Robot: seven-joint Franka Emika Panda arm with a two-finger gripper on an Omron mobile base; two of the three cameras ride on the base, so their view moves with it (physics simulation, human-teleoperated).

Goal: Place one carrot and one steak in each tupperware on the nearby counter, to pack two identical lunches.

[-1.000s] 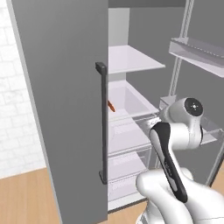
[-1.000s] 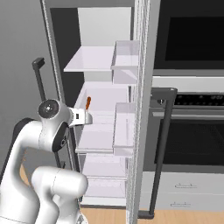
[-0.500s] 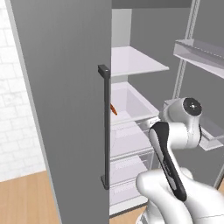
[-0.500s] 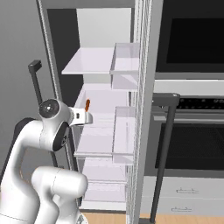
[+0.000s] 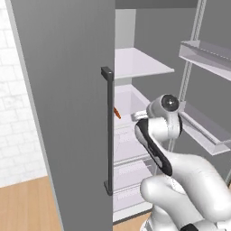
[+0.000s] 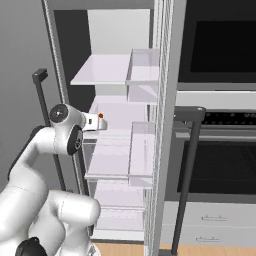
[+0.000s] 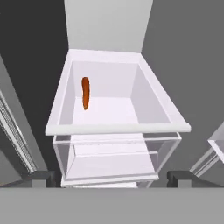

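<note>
Hand view: a single carrot (image 7: pixel 85 92) lies in a white open-topped fridge bin (image 7: pixel 118 128), near its back-left corner, lengthwise toward the rear wall and apart from the front rim. Finger tips (image 7: pixel 37 179) sit at the far left and right of the bottom edge, spread wide, nothing between them; gripper (image 7: pixel 111 180) is centred on the bin front, short of the carrot. Judged: jaws held wide to straddle the carrot once the hand goes in over the rim

Left base view: fridge door (image 5: pixel 67 113) stands open with its dark handle (image 5: pixel 108 131) toward camera; the carrot (image 5: pixel 117 112) peeks out just past the handle. Arm bent in toward the shelves, presumably lining the wrist up with the bin

Right base view: orange speck (image 6: pixel 100 116) at the hand's front, likely the same carrot

No steak, tupperware or counter seen; packing looks barely started
</note>
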